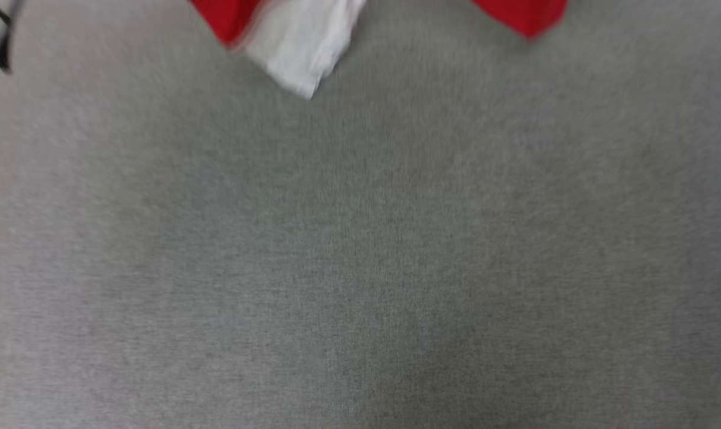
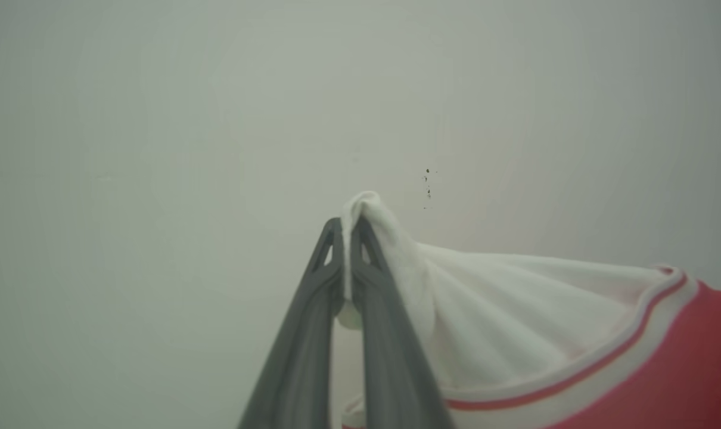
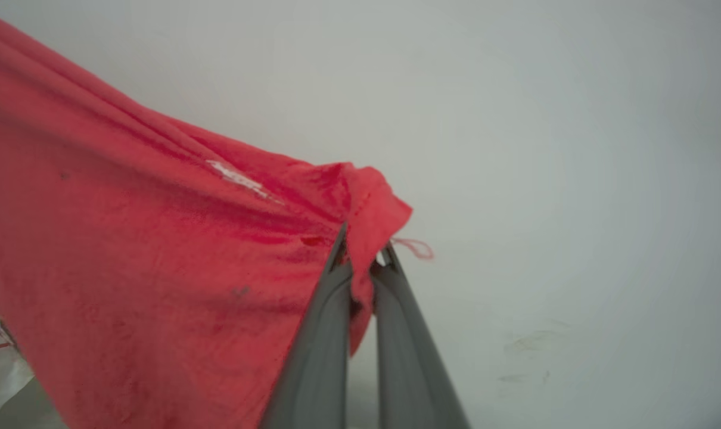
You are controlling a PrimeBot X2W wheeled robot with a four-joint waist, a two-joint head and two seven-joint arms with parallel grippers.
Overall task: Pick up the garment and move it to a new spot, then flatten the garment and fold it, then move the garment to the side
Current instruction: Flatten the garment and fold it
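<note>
A grey, felt-like surface spreads out from the robot's near side, blurred in the head view, with a thin dark cable at its far left corner. At the far edge of that view the garment comes down into sight: a red tip on the left with a crumpled white panel just beside it, and a second red tip well apart to the right. Whether these tips touch the surface cannot be told. In the left wrist view the left gripper has its two dark fingers pressed together on a pinch of white fabric, which pokes out past the fingertips. From there the cloth fans to the right in soft pleats to a white band with a thin red stripe, and red cloth lies beyond it. In the right wrist view the right gripper is clamped on a folded red edge of the garment, with a small loose thread loop beside the tips; the red cloth stretches away to the left, creased. Behind both grips stands a plain pale wall, marked by a few tiny dark specks.
</note>
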